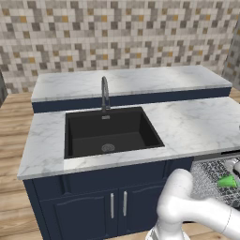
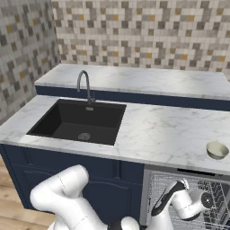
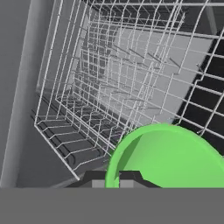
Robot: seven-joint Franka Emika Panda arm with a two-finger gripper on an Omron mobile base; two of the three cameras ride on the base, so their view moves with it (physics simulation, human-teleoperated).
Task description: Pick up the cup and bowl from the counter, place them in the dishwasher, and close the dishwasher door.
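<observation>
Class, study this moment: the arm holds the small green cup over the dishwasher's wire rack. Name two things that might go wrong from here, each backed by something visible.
1. The gripper is shut on the rim of the small bright green tapered cup above the grey wire rack; released here, the cup may tip or roll across the wires.
2. The small pale off-white bowl sits near the white marble counter's front edge above the open dishwasher; the arm might knock it off in rising.

My arm folds low, elbow raised near the base, forearm reaching right. My tool (image 3: 113, 180) is closed, fingers pinching the cup's (image 3: 170, 157) rim.
</observation>
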